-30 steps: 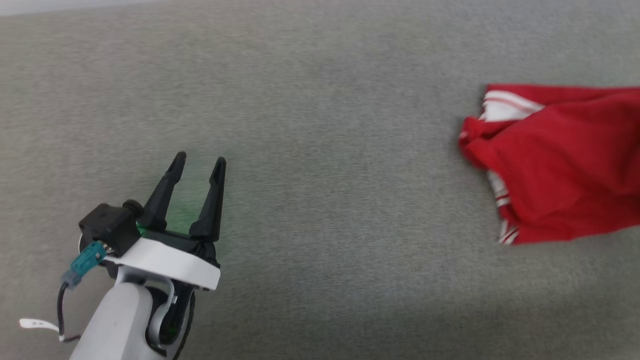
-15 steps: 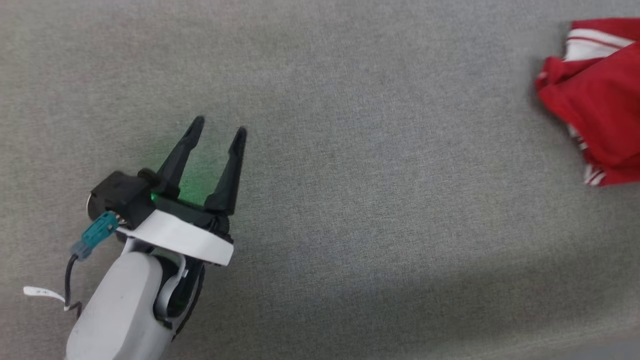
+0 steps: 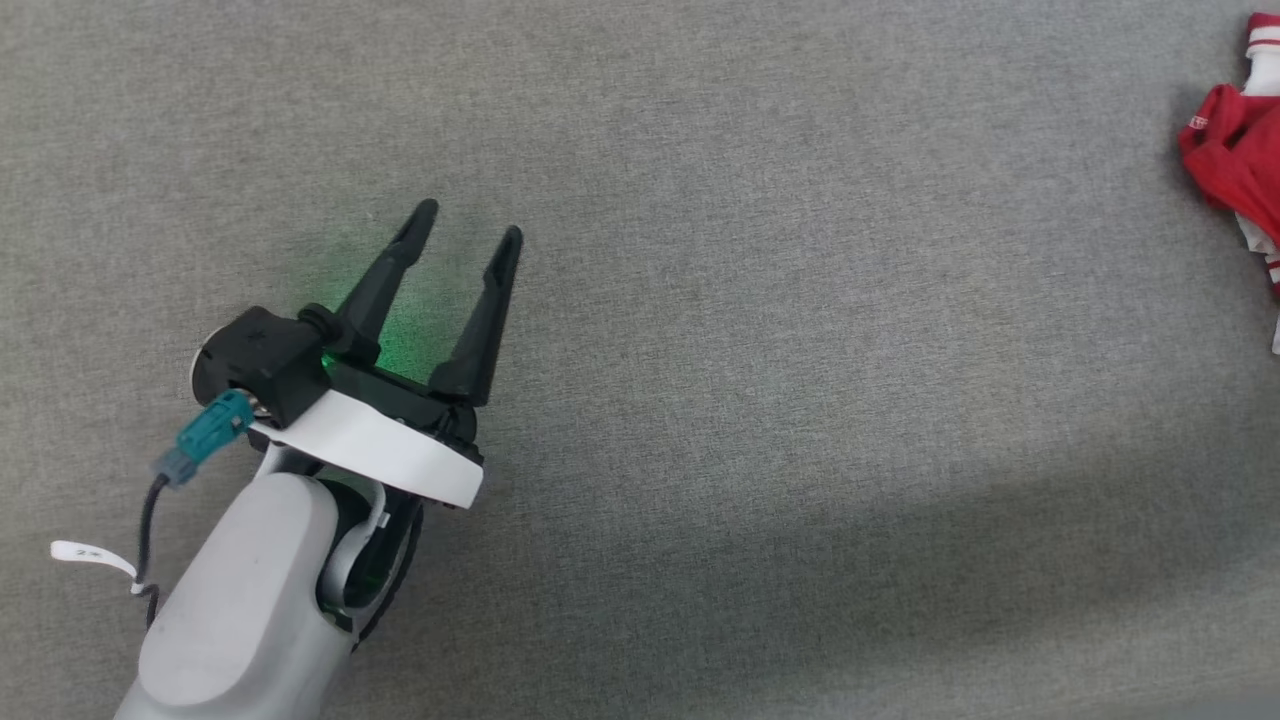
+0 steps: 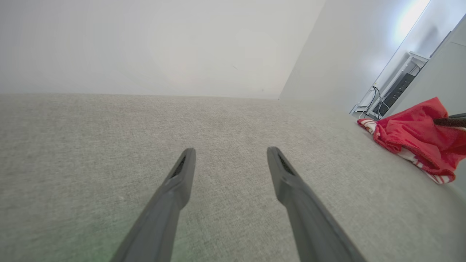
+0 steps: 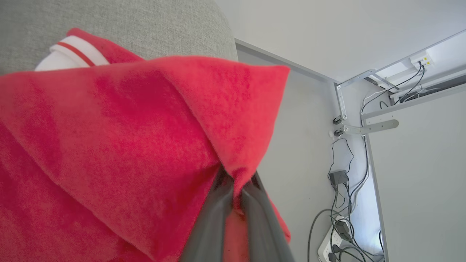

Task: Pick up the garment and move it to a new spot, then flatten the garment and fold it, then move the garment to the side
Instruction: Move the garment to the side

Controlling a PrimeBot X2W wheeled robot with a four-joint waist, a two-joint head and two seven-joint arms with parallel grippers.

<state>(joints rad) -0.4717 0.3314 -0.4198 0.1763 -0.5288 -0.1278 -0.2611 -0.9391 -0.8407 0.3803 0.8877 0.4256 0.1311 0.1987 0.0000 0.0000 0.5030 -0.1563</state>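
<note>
At the head view's far right edge, the shirt (image 3: 1225, 160) has slid nearly out of frame, pinched in the right fingers (image 5: 211, 222); left fingers (image 3: 482, 320) hang spread, empty; the move looks underway.

Red garment (image 5: 120, 145), white sleeve end with red stripe, crumpled on grey surface, one fold drawn up taut

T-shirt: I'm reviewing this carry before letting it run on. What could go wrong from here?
1. The right gripper pinches just a small fold of the T-shirt, so the cloth might slip out.
2. The T-shirt sits bunched near the edge of the grey surface, so a drop could send it off the side.
3. The left gripper is open and far from the T-shirt, so it is unlikely to help quickly.
</note>
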